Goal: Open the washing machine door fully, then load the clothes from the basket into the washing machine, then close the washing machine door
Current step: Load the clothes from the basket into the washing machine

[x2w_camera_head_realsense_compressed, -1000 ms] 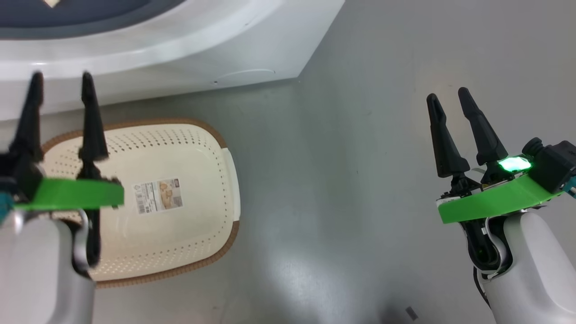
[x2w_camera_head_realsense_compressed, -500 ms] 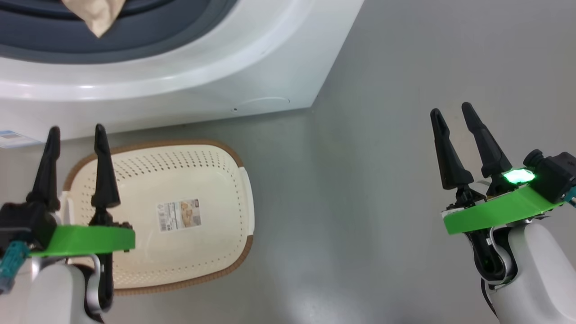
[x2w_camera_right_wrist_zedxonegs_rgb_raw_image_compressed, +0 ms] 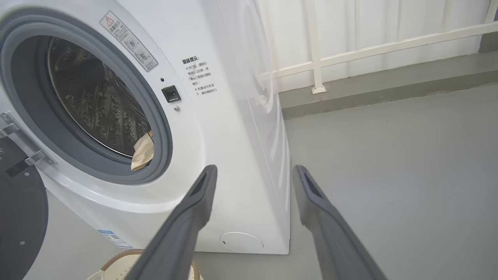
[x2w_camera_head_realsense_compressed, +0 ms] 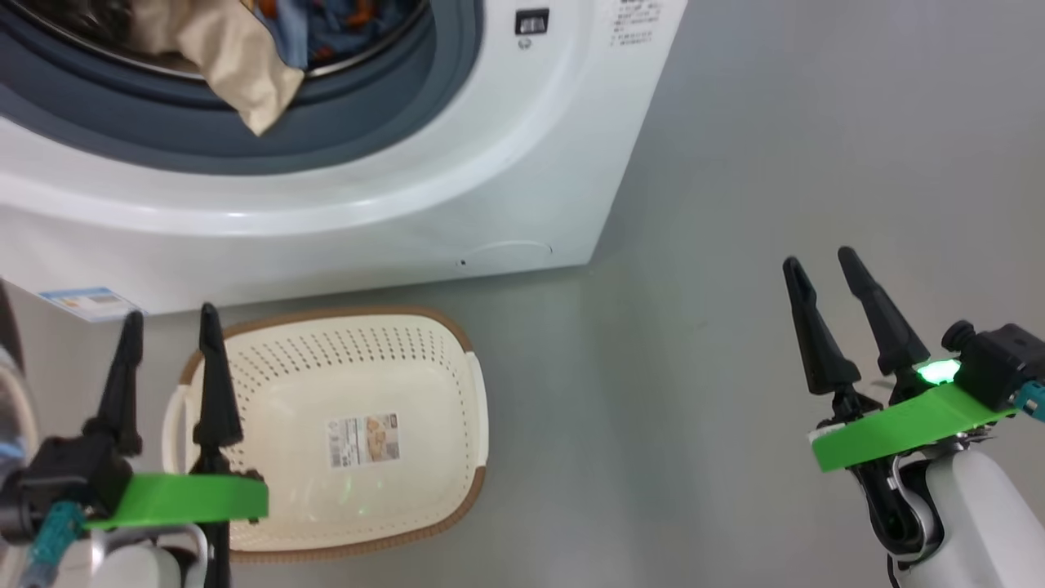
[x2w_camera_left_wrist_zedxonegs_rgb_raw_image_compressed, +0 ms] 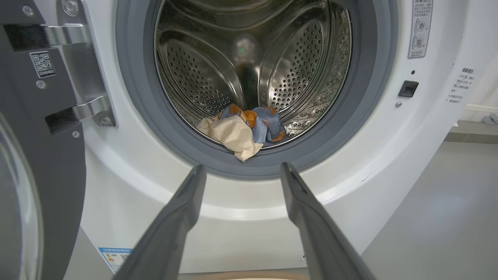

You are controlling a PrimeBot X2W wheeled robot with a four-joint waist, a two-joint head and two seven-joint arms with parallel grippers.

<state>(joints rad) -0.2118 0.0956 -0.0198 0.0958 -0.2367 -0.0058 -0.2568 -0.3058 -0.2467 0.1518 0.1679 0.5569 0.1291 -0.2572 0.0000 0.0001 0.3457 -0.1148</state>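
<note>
Your left tool (x2w_camera_head_realsense_compressed: 170, 317) hovers above the basket (x2w_camera_head_realsense_compressed: 343, 313), fingers spread, gripping nothing. At far left the washing machine door (x2w_camera_left_wrist_zedxonegs_rgb_raw_image_compressed: 58, 186) stands swung open. The clothes (x2w_camera_left_wrist_zedxonegs_rgb_raw_image_compressed: 260, 122) lie in the washing machine (x2w_camera_head_realsense_compressed: 506, 180) drum (x2w_camera_left_wrist_zedxonegs_rgb_raw_image_compressed: 194, 74) — beige cloth (x2w_camera_left_wrist_zedxonegs_rgb_raw_image_compressed: 233, 136) draped over the gasket (x2w_camera_left_wrist_zedxonegs_rgb_raw_image_compressed: 136, 97). Your right tool (x2w_camera_head_realsense_compressed: 818, 260), over bare floor (x2w_camera_head_realsense_compressed: 694, 408), is likewise open, holding nothing.

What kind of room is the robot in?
Most likely a laundry room or utility area. There is a big white washing machine with clothes in its steel drum, an empty cream basket on the plain grey floor, and a white railing behind.
</note>
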